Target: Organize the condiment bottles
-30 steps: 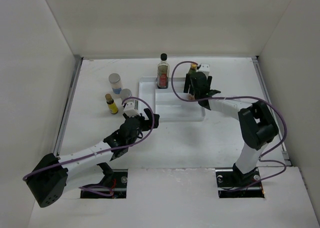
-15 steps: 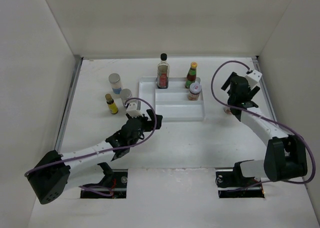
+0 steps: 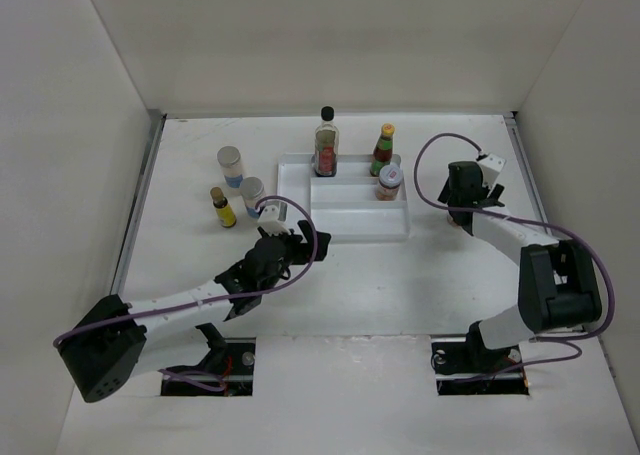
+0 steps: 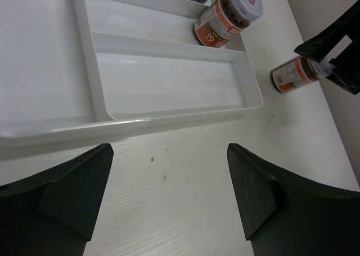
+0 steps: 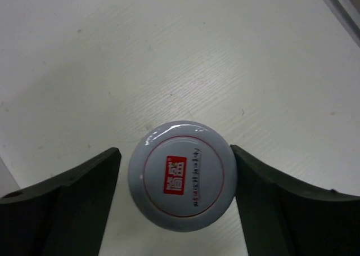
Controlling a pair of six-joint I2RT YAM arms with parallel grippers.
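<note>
Top external view shows you the white tray in the middle of the surface. Three of the condiment bottles stand in it. The tall clear bottle with the black cap is at the back left. The sauce bottle with the yellow cap is at the back right. A reddish jar with a pale lid is just in front of that one.

Left of the tray, on the surface, you have the far blue jar, the near blue jar and the tiny yellow bottle, all close together.

The other reddish jar stands on the surface to the right of the tray, apart from it. Your right fingers are open, one on each side of its lid. You can see a small gap on one side. The other side is so close that you cannot tell if it touches.

Your left fingers are wide open and hold nothing. They hang over the surface just in front of the tray's near edge
</note>
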